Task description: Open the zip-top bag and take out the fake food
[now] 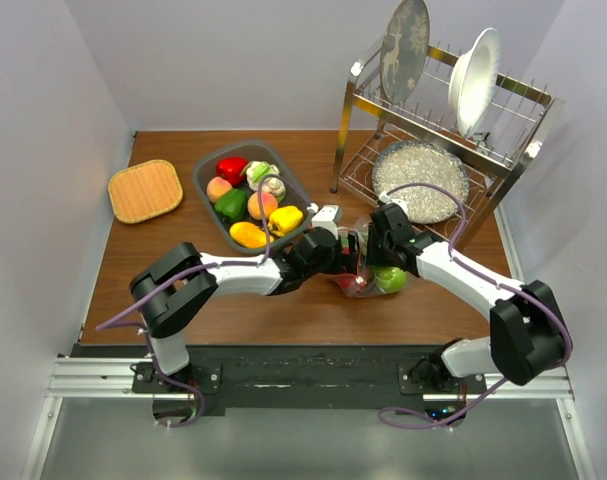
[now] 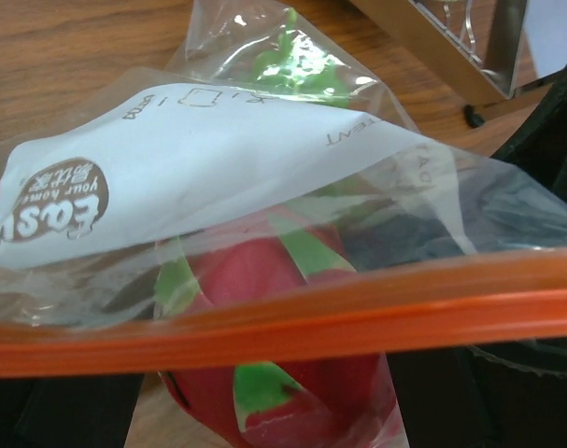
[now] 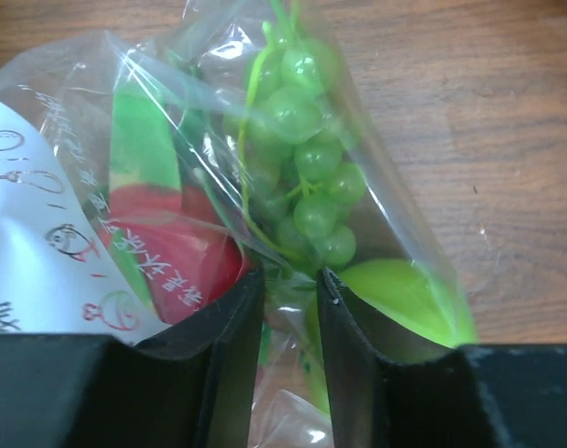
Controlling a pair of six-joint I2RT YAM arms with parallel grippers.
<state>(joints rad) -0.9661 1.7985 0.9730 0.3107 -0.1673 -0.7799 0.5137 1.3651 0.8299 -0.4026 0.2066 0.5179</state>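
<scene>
The zip-top bag (image 1: 367,268) lies on the table between my two grippers. In the left wrist view its orange-red zip strip (image 2: 283,327) runs across the frame, with its white label (image 2: 190,159) above. Inside are a red fake fruit with green scales (image 2: 264,280), green grapes (image 3: 306,159) and a light green piece (image 3: 404,299). My left gripper (image 2: 274,411) stands open, its dark fingers (image 2: 59,411) wide apart behind the strip. My right gripper (image 3: 288,289) is opening around a fold of the clear plastic just below the grapes. The white slider is not visible.
A grey bin (image 1: 205,185) of toy produce stands behind the left arm, a woven mat (image 1: 145,190) to its left. A metal dish rack (image 1: 443,120) with plates and a glittery bowl (image 1: 421,180) stands at the back right, close behind the right gripper (image 1: 381,240).
</scene>
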